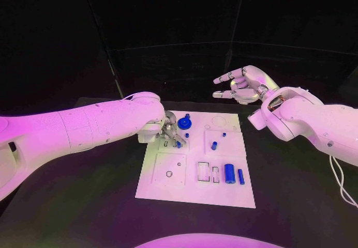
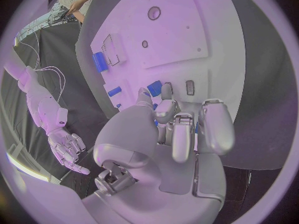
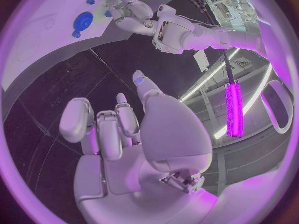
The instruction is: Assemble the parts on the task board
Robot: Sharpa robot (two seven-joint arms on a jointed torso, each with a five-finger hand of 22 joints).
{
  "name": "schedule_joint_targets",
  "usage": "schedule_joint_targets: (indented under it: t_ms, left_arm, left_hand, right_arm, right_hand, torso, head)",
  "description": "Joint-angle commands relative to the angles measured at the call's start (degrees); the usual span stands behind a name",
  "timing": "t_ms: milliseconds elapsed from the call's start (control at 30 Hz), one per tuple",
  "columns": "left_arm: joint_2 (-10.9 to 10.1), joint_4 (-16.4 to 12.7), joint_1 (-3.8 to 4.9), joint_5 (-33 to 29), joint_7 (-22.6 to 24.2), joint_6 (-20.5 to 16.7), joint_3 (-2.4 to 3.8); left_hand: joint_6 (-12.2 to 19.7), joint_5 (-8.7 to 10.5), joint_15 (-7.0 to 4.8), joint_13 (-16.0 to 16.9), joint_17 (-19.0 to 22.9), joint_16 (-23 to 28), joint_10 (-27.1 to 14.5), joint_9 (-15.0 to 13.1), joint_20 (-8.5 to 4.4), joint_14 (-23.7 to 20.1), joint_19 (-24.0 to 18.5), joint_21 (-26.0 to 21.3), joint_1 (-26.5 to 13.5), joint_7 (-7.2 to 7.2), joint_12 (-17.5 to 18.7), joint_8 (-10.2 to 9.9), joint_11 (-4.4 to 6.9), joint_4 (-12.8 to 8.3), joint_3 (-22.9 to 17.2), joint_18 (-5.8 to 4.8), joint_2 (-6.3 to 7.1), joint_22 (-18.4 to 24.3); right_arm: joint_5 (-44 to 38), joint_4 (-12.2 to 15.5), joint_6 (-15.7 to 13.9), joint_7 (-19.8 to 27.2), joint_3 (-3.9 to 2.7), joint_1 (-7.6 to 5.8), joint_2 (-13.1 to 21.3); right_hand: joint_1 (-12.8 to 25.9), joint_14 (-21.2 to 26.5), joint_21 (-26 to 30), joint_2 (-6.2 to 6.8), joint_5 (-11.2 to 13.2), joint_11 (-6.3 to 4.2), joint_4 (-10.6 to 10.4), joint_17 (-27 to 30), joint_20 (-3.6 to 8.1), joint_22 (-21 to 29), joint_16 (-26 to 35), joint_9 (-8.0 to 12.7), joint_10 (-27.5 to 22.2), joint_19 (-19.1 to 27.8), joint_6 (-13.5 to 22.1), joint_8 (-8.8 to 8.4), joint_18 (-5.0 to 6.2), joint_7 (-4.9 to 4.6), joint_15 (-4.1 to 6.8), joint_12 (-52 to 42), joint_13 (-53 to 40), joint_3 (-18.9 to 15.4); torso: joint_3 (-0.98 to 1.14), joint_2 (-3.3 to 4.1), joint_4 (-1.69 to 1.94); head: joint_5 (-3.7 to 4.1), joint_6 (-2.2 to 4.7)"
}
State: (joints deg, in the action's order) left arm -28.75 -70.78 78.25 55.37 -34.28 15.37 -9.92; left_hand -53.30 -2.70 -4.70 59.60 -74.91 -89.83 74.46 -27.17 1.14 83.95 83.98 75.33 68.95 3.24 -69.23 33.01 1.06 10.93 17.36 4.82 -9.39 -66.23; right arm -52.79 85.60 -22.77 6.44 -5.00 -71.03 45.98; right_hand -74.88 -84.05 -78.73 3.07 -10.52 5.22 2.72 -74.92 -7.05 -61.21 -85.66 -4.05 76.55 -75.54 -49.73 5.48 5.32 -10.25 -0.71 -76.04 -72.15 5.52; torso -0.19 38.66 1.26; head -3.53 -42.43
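On the matte black surface point(image 1: 89, 206), a flat white rectangular task board point(image 1: 195, 192) carries small glossy blue parts: a round disc point(image 1: 184, 123) near its far edge, a stubby cylinder point(image 1: 229, 173) beside a thin rod point(image 1: 241, 176). The left robot hand point(image 1: 168, 133), smooth silver, bends over the board's far left, fingers curled onto a small blue piece point(image 2: 154, 88). The right robot hand point(image 1: 242, 85) hovers beyond the board, fingers partly curled, holding nothing.

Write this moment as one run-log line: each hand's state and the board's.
left hand: fingers down on task board, at a small blue part | right hand: raised beyond board, holds nothing | blue cylinder: lying loose
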Motion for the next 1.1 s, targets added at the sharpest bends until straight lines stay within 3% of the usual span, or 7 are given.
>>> schedule_joint_targets:
  t_ms: [33,200,733,967,1033,1100]
  left_arm:
    - [-0.02,-0.06,0.04,0.36,-0.28,0.25,0.04]
    - [0.03,-0.09,0.03,0.35,-0.04,0.24,0.04]
    - [-0.03,-0.16,-0.05,0.31,0.59,1.21,0.04]
    - [-0.28,-0.28,-0.08,0.06,0.96,0.95,0.04]
    - [-0.37,-0.33,-0.09,-0.01,1.16,0.75,0.04]
    - [-0.50,-0.41,-0.09,-0.06,1.41,0.46,0.04]
  left_hand:
    - [0.71,-0.10,-0.06,-0.05,-15.09,-0.17,-0.43,-0.37,0.11,6.05,-0.06,0.21,1.58,-0.03,-0.21,0.39,-0.03,-0.91,-1.63,-0.48,-1.32,0.00]
    - [1.27,-0.07,-0.03,-0.09,-15.09,-0.17,-0.51,-0.97,0.13,6.05,-0.14,0.29,2.92,0.02,-0.13,0.77,-0.09,-2.24,-3.26,-0.48,-2.12,-0.13]
    - [2.29,-0.09,-0.10,-0.46,-15.09,-0.17,-0.81,-1.66,0.12,6.05,-0.23,0.49,4.96,-0.08,0.29,0.92,0.02,-4.76,-6.15,-0.50,-2.54,-0.49]
    - [3.31,-0.20,-0.49,-0.92,-15.09,-0.17,-1.42,-1.53,-0.21,6.05,-0.34,0.47,9.37,-0.46,1.06,0.08,0.43,-8.71,-11.69,-0.44,-3.93,-0.53]
    - [3.56,-0.28,-0.48,-1.16,-15.09,-0.17,-1.67,-1.43,-0.25,6.05,-0.37,0.47,10.07,-0.34,1.43,-0.25,0.43,-9.90,-13.88,-0.44,-3.99,-0.56]
    - [3.92,-1.75,-0.36,-1.47,-15.09,-0.17,-1.99,-1.35,-0.15,6.05,-0.42,0.45,10.37,0.04,1.94,-0.64,0.30,-11.65,-17.55,-0.46,-3.43,-0.58]
  right_arm:
    - [0.17,-0.07,0.35,0.10,-0.04,-0.10,-0.10]
    - [0.17,-0.24,0.49,-0.08,-0.03,-0.10,-0.24]
    - [0.17,-0.88,1.08,-0.34,0.00,-0.08,-0.68]
    - [0.17,-1.01,1.22,-0.40,0.01,-0.07,-0.75]
    - [0.17,-1.04,1.26,-0.41,0.02,-0.07,-0.76]
    - [0.17,-1.07,1.30,-0.44,0.02,-0.07,-0.76]
  right_hand:
    - [-0.21,-3.38,0.21,-0.48,-0.25,0.08,-0.04,-3.83,0.11,0.06,0.34,0.07,-0.38,0.45,0.27,0.01,0.19,-0.13,-0.09,0.14,0.05,-0.22]
    - [-0.21,-3.38,0.21,-0.48,-0.25,0.08,-0.04,-3.83,0.11,0.06,0.34,0.07,-0.38,0.45,0.27,0.01,0.19,-0.13,-0.09,0.14,0.05,-0.22]
    - [-0.15,-3.36,0.24,-0.56,-0.29,0.08,-0.11,-3.74,0.12,0.10,0.39,0.06,-0.36,0.46,0.25,0.04,0.19,-0.12,-0.09,0.12,0.03,-0.25]
    - [-0.15,-3.36,0.24,-0.56,-0.29,0.08,-0.11,-3.74,0.12,0.10,0.39,0.06,-0.36,0.46,0.25,0.04,0.19,-0.12,-0.09,0.12,0.03,-0.25]
    - [-0.15,-3.36,0.24,-0.56,-0.29,0.08,-0.11,-3.74,0.12,0.10,0.39,0.06,-0.36,0.46,0.25,0.04,0.19,-0.12,-0.09,0.12,0.03,-0.25]
    - [-0.15,-3.36,0.24,-0.56,-0.29,0.08,-0.11,-3.74,0.12,0.10,0.39,0.06,-0.36,0.46,0.25,0.04,0.19,-0.12,-0.09,0.12,0.03,-0.25]
  torso:
    - [-0.03,0.01,0.04]
    - [-0.01,0.04,0.04]
    - [0.03,0.02,0.07]
    - [-0.03,0.01,0.05]
    - [-0.04,0.02,0.04]
    - [-0.03,0.02,0.05]
  head:
    - [-0.03,-0.07]
    - [-0.05,-0.08]
    - [-0.05,-0.30]
    - [-0.12,-0.29]
    - [-0.14,-0.33]
    - [-0.15,-0.37]
